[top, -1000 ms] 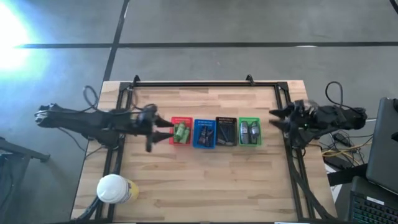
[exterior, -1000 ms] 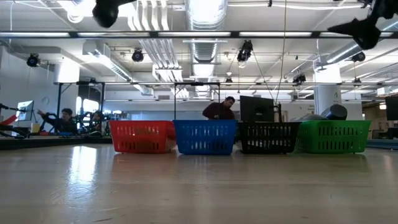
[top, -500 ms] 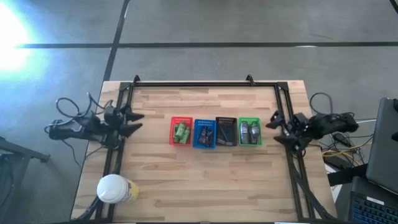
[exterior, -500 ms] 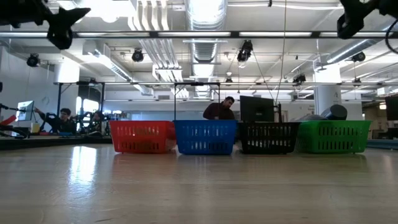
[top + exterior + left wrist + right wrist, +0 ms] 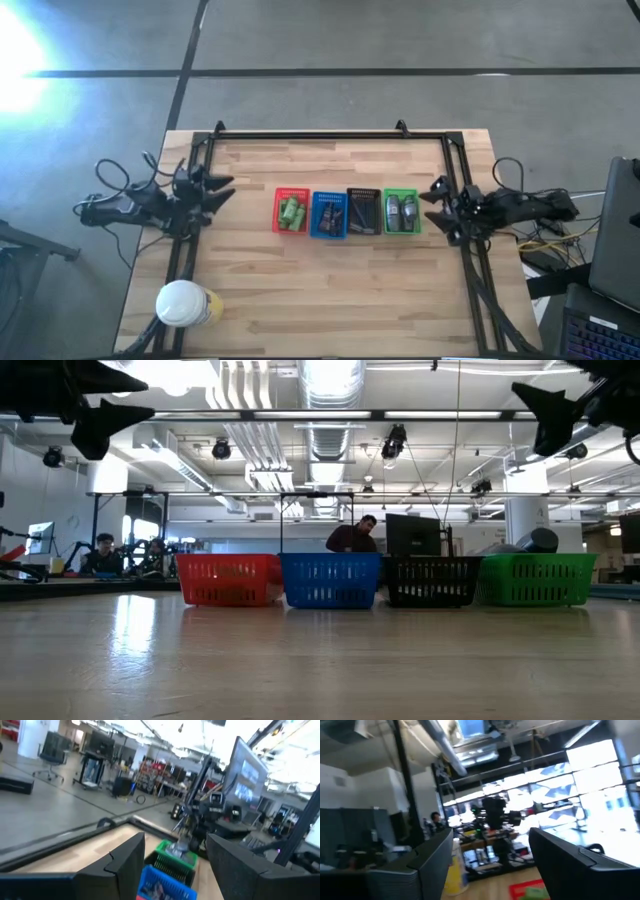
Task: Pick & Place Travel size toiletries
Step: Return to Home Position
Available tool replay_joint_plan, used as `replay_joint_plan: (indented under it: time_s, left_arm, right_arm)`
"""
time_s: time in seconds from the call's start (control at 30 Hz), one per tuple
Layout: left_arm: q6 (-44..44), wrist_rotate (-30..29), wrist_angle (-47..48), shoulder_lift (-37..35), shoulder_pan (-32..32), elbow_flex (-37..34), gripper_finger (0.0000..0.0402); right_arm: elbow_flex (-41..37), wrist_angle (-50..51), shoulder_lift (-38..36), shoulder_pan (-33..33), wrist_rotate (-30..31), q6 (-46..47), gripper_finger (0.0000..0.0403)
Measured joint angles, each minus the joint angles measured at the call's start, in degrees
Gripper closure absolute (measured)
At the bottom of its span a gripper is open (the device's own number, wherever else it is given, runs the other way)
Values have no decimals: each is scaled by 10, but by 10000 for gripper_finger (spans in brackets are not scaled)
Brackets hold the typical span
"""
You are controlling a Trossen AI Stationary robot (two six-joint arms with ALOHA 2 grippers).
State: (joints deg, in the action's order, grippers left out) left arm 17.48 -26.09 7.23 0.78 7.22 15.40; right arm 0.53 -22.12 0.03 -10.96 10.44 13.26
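Counting the travel size toiletries (image 5: pixel 328 216) exactly is not possible. They lie packed in four small baskets lined up left to right across the middle of the tabletop (image 5: pixel 330 290), and in the low view the basket walls hide all but the tops of those in the green one.

- The red basket (image 5: pixel 228 580), at the left, holds bright green bottles (image 5: pixel 291 213) (three, perhaps, though they run together from above).
- The blue basket (image 5: pixel 330 580) holds dark pieces (image 5: pixel 327 210) too small to tell apart.
- The black basket (image 5: pixel 432 580) holds thin razors (image 5: pixel 363 214) that I cannot number.
- The green basket (image 5: pixel 537 580), at the right, shows two grey-silver pieces (image 5: pixel 393 212) side by side.

One yellow container (image 5: pixel 183 304) with a white lid stands at the near left corner, well apart from the baskets.

There are two arms, one at each side edge. The left hand (image 5: pixel 216 192) hangs over the left edge, its fingers spread wide with nothing between them. The right hand (image 5: pixel 438 205) hangs over the right edge near the green basket, likewise spread wide and empty.

Two people show in the room beyond, one (image 5: pixel 355 536) behind the middle baskets and one (image 5: pixel 104 550) at far left, both small and dim.
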Motion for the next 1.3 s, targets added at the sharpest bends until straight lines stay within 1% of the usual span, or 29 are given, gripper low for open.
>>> replay_joint_plan:
  time_s: [0.07,0.23,0.3,0.43,0.5,0.6,0.67,0.7,0.8,0.87,0.9,0.97,1.3]
  left_arm:
    - [0,0,8,-3,0,0,184]
    - [9,0,58,-7,0,0,184]
    - [22,0,84,-7,0,0,184]
    - [27,0,128,-7,0,0,184]
    - [38,0,150,-7,0,0,184]
    - [64,-1,181,-7,0,-1,184]
    - [64,-16,208,-6,0,-8,184]
    - [65,-34,221,-6,0,-13,184]
    - [87,-116,223,-6,0,-32,184]
    - [94,-153,223,-6,0,-47,184]
    - [95,-161,224,-6,0,-54,184]
    - [93,-165,218,-6,0,-63,184]
    - [94,-158,218,13,0,-55,184]
  right_arm:
    - [0,12,0,26,-7,2,151]
    - [0,34,0,84,-102,-4,162]
    - [0,58,0,106,-118,-4,166]
    - [0,107,0,151,-119,-5,173]
    - [0,122,0,173,-122,13,176]
    - [0,132,0,192,-168,25,179]
    - [0,152,0,198,-195,23,178]
    - [0,164,0,200,-196,23,176]
    - [0,199,1,200,-195,30,169]
    - [0,203,6,200,-195,37,162]
    - [0,202,8,200,-195,38,159]
    - [0,202,12,200,-195,34,152]
    - [0,201,18,200,-194,33,121]
